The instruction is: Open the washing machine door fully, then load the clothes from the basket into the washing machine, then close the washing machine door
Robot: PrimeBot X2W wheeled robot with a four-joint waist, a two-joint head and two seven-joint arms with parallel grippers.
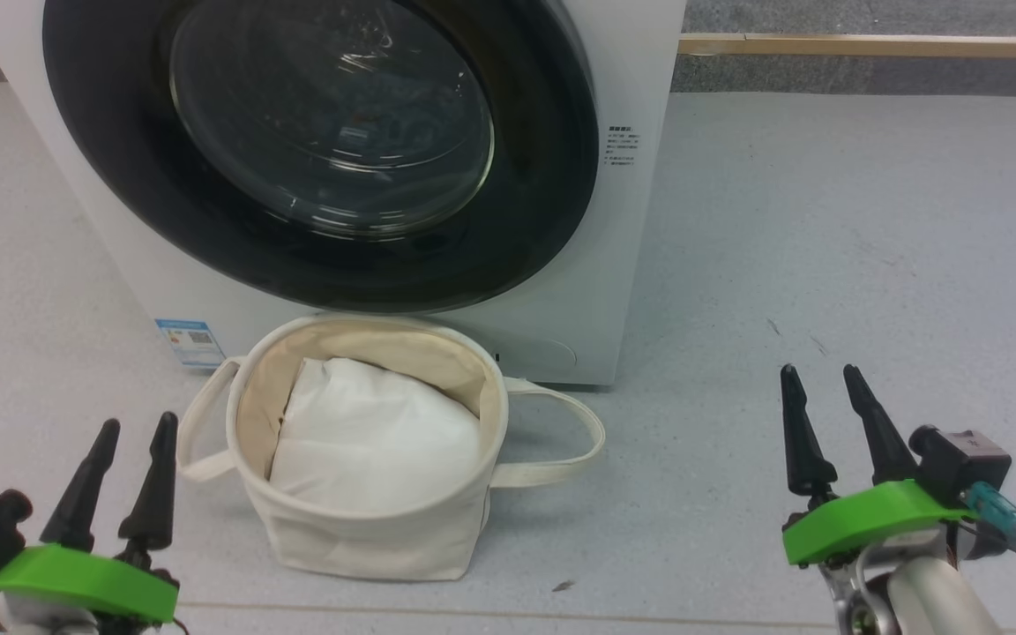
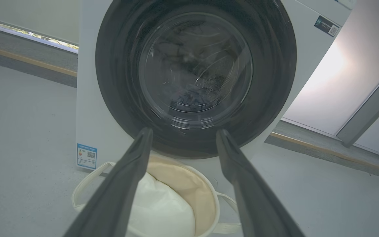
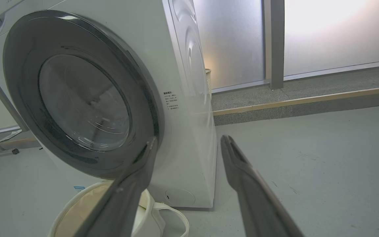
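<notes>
Facing shut door (image 1: 332,123) | rigid, glossy, likely slippery: you should hook its 3 o'clock edge | left gripper (image 1: 139,423), right gripper (image 1: 821,370) both spread, empty

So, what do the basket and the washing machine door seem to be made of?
The basket looks like matte cream canvas: its wall creases and its loop handles sag. The washing machine door seems to have a glossy black rim, probably plastic, around a clear bowl, glass or similar, with sharp curved reflections.
</notes>
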